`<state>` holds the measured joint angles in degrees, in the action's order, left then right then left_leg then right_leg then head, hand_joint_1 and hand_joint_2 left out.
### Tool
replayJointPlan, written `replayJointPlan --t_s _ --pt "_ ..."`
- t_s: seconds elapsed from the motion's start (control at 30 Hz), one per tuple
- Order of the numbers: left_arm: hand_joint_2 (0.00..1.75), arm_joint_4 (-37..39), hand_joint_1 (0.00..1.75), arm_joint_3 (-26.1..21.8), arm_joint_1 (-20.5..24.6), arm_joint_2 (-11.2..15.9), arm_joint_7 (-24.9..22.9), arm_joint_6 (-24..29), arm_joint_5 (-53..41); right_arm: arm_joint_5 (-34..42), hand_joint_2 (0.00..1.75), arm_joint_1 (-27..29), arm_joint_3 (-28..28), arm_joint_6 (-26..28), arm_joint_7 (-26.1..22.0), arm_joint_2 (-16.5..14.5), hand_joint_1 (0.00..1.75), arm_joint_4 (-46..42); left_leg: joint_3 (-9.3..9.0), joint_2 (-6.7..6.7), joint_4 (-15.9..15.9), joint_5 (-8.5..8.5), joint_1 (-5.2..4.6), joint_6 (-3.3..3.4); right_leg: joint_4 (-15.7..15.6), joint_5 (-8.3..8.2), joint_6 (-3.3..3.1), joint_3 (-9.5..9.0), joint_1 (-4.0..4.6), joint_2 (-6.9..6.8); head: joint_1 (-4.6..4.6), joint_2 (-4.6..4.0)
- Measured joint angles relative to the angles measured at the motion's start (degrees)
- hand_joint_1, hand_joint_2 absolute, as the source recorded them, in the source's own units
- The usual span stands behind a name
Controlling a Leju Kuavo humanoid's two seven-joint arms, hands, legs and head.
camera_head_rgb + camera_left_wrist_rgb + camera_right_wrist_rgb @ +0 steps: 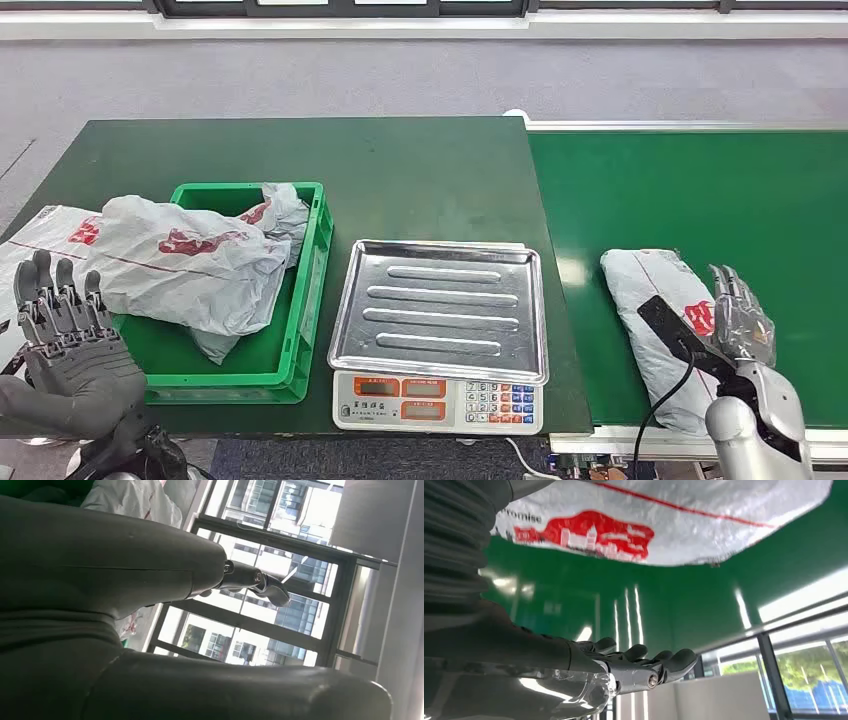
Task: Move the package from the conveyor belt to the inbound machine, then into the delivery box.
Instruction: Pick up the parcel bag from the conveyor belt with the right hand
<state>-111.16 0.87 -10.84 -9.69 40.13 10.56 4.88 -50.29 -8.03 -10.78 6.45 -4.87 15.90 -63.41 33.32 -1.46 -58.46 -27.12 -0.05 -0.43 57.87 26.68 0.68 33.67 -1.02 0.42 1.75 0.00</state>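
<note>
Our right wrist view shows the package's [664, 520] red print close up. On the conveyor belt [700, 190], near its front edge, our right hand [742, 318] hovers open just beside the package; our left hand [65, 330] is open too.

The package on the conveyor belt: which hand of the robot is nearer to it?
Right. The right hand hangs at the package on the conveyor belt, by its right edge. The left hand is far across, beyond the scale, beside the green box.
</note>
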Motion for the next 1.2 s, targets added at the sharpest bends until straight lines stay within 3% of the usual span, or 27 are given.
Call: replayJointPlan --t_s 0.3,0.47,0.67,0.93,1.0,1.03,1.07,1.13,1.17,1.2 --pt "0.0 1.0 0.0 0.0 -0.4 0.5 0.0 0.4 -0.3 -6.7 1.75 -0.9 0.0 -1.1 7.9 -0.6 0.0 6.8 0.03 -0.05 0.0 0.0 0.0 0.0 0.0 0.01 0.0 0.01 0.0 -0.02 0.0 0.0" --pt "0.0 1.3 0.0 0.0 -0.5 0.7 0.0 0.6 -0.3 -8.3 1.75 -1.0 0.1 -1.2 9.7 -0.6 0.0 8.9 0.02 -0.04 0.0 -0.01 0.0 0.0 0.0 0.01 0.01 0.01 0.0 -0.02 0.0 0.0" --pt "0.0 1.5 0.0 0.9 -0.5 0.9 -1.0 0.9 -0.4 -14.2 1.75 -0.5 0.8 -6.0 15.9 -0.7 0.0 10.1 -0.02 -0.07 0.0 -0.01 0.0 0.0 0.0 0.01 0.01 -0.01 0.01 -0.02 0.0 0.0" --pt "0.0 2.2 0.0 1.8 0.1 0.9 -3.2 0.9 -1.8 -16.4 1.75 0.1 1.3 -9.2 13.2 -1.9 0.0 14.4 -0.28 0.11 0.0 -0.11 0.07 0.02 -0.1 0.07 0.0 -0.22 0.08 0.09 -0.01 0.0" --pt "0.0 2.3 0.0 1.9 0.1 0.9 -3.4 0.9 -1.9 -16.4 1.75 0.0 1.7 -9.5 12.7 -2.1 0.17 15.3 -0.46 0.18 0.0 -0.18 0.11 0.06 -0.1 0.13 0.0 -0.38 0.12 0.13 -0.01 0.0" --pt "0.0 2.3 0.0 2.0 0.2 0.9 -3.4 0.8 -1.9 -16.3 1.75 -0.1 1.8 -9.6 12.5 -2.1 0.38 15.7 -0.55 0.2 0.0 -0.21 0.13 0.07 -0.2 0.15 0.01 -0.47 0.15 0.13 -0.01 0.01" --pt "0.0 2.3 0.0 2.0 0.2 0.9 -3.5 0.8 -1.9 -16.3 1.75 -0.1 1.9 -9.7 12.4 -2.2 0.81 16.0 -0.64 0.21 0.0 -0.22 0.15 0.08 -0.2 0.16 0.01 -0.57 0.17 0.13 -0.01 0.0" --pt "0.0 2.4 0.0 2.1 0.2 0.9 -3.6 0.8 -2.0 -16.3 1.75 -0.2 2.1 -9.9 12.0 -2.4 1.52 16.6 -0.8 0.23 0.0 -0.24 0.21 0.09 -0.3 0.17 0.01 -0.78 0.23 0.15 -0.01 0.0" --pt "0.0 2.4 0.0 2.2 0.3 0.9 -3.7 0.7 -2.0 -16.4 1.75 -0.2 2.2 -9.9 11.7 -2.6 1.75 17.0 -0.88 0.24 0.0 -0.26 0.25 0.08 -0.3 0.17 0.01 -0.89 0.26 0.16 -0.01 0.0" --pt "0.0 2.5 0.0 2.3 0.3 0.9 -3.8 0.7 -2.1 -16.7 1.75 -0.2 2.4 -9.8 11.3 -2.9 1.75 17.4 -0.94 0.25 0.0 -0.27 0.29 0.08 -0.4 0.17 0.01 -0.99 0.3 0.18 -0.01 0.0"
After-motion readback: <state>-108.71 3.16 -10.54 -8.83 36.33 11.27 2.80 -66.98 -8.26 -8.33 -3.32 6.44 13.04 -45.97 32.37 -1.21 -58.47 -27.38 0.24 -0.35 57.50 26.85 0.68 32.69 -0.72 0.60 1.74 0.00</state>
